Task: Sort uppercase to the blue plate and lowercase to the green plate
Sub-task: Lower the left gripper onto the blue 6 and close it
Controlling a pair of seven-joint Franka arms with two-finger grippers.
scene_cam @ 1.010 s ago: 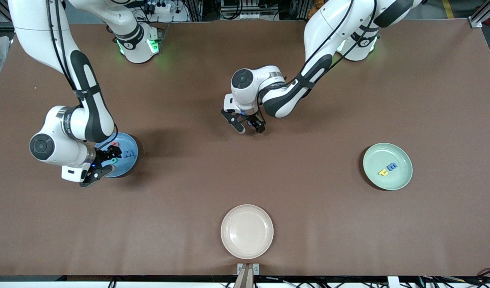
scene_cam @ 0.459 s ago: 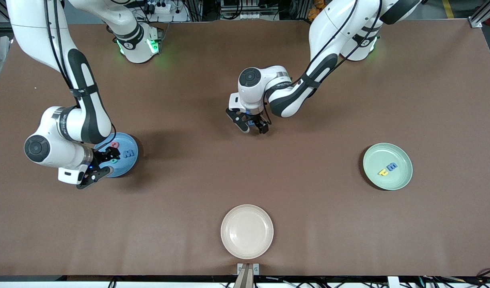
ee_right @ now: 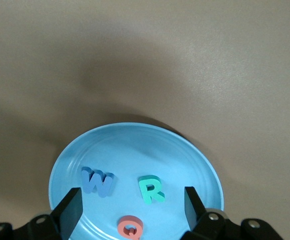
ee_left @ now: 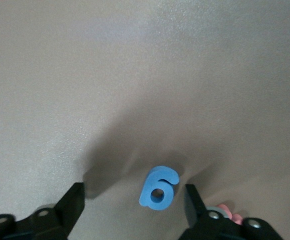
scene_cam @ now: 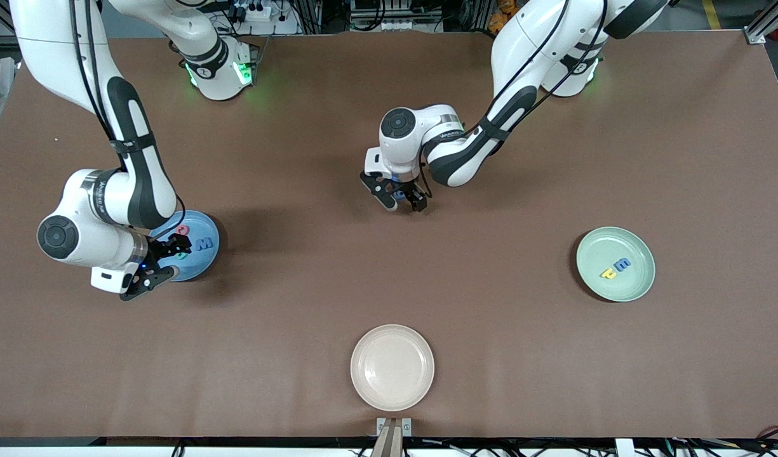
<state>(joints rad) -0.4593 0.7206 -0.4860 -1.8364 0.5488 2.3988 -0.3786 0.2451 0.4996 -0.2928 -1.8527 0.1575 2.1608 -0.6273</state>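
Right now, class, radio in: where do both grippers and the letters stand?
Left gripper open, straddling blue lowercase letter on table. Right gripper open over blue plate: W, R, Q in. Nothing in the way.

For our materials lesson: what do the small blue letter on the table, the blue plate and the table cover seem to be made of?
Small blue letter: likely foam, matte; thick slab with soft, rounded edges.
Blue plate: probably plastic or melamine, smooth with a slight sheen; even colour, thin raised rim.
Table cover: looks like brown felt or fine matting, dull and finely speckled; uncertain.
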